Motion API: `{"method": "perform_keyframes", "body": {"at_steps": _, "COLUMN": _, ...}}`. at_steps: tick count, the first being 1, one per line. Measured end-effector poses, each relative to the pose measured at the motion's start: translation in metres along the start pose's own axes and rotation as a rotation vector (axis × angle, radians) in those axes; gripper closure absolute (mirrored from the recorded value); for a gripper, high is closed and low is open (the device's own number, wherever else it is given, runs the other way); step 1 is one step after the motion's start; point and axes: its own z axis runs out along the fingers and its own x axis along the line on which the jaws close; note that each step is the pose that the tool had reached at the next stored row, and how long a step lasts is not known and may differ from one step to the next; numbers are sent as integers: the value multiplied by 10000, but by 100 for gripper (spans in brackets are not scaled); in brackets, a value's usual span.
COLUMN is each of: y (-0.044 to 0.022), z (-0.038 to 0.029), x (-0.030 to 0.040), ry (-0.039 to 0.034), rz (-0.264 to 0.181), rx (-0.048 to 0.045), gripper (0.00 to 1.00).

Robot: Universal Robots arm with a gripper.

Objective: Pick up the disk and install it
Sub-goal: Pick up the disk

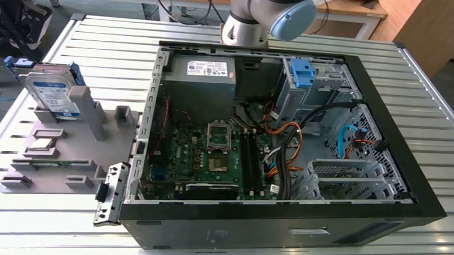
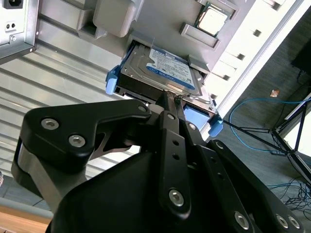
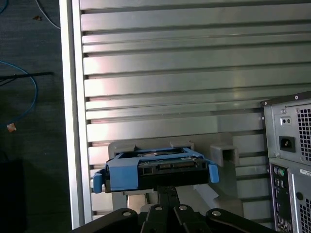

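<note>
The disk (image 1: pixel 53 93) is a silver hard drive with a white-and-blue label in a bright blue carrier frame. It leans upright in a slot of a grey holder stand (image 1: pixel 60 155) at the exterior view's left. Both wrist views look down on the disk (image 2: pixel 163 70) (image 3: pixel 155 167) in that stand. My gripper (image 2: pixel 171 97) (image 3: pixel 167 191) points at the disk's near edge. Its two black fingertips are pressed together with nothing between them, and they stop short of the drive.
An open computer case (image 1: pixel 408 139) lies on the slatted metal table, at the exterior view's right of the stand. Inside are a motherboard, cables, a grey power-supply box (image 1: pixel 210 70) and a blue bracket (image 1: pixel 301 73) in the drive bay. Its rear panel (image 3: pixel 291 160) stands close to the stand.
</note>
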Motion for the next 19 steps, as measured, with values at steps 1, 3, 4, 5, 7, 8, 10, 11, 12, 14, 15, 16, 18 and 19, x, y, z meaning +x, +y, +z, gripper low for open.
{"method": "perform_keyframes", "body": {"at_steps": 1, "y": 0, "z": 0, "x": 0, "ry": 0, "rz": 0, "rx": 0, "gripper": 89}}
{"method": "perform_keyframes", "body": {"at_steps": 3, "y": 0, "z": 0, "x": 0, "ry": 0, "rz": 0, "rx": 0, "gripper": 89}}
{"method": "perform_keyframes", "body": {"at_steps": 4, "y": 0, "z": 0, "x": 0, "ry": 0, "rz": 0, "rx": 0, "gripper": 89}}
{"method": "perform_keyframes", "body": {"at_steps": 5, "y": 0, "z": 1, "x": 0, "ry": 0, "rz": 0, "rx": 0, "gripper": 89}}
{"method": "perform_keyframes", "body": {"at_steps": 7, "y": 0, "z": 1, "x": 0, "ry": 0, "rz": 0, "rx": 0, "gripper": 89}}
{"method": "perform_keyframes", "body": {"at_steps": 8, "y": 0, "z": 1, "x": 0, "ry": 0, "rz": 0, "rx": 0, "gripper": 89}}
{"method": "perform_keyframes", "body": {"at_steps": 10, "y": 0, "z": 1, "x": 0, "ry": 0, "rz": 0, "rx": 0, "gripper": 89}}
{"method": "perform_keyframes", "body": {"at_steps": 11, "y": 0, "z": 2, "x": 0, "ry": 0, "rz": 0, "rx": -1, "gripper": 89}}
{"method": "perform_keyframes", "body": {"at_steps": 12, "y": 0, "z": 3, "x": 0, "ry": 0, "rz": -5, "rx": -16, "gripper": 89}}
{"method": "perform_keyframes", "body": {"at_steps": 14, "y": 1, "z": 4, "x": 1, "ry": 8, "rz": -91, "rx": -50, "gripper": 89}}
{"method": "perform_keyframes", "body": {"at_steps": 15, "y": 0, "z": 4, "x": 0, "ry": 13, "rz": -206, "rx": -56, "gripper": 89}}
{"method": "perform_keyframes", "body": {"at_steps": 16, "y": 0, "z": 4, "x": 0, "ry": 22, "rz": -362, "rx": -60, "gripper": 89}}
{"method": "perform_keyframes", "body": {"at_steps": 18, "y": 0, "z": 4, "x": 0, "ry": 39, "rz": -714, "rx": -71, "gripper": 89}}
{"method": "perform_keyframes", "body": {"at_steps": 19, "y": 0, "z": 4, "x": 0, "ry": 48, "rz": -896, "rx": -77, "gripper": 89}}
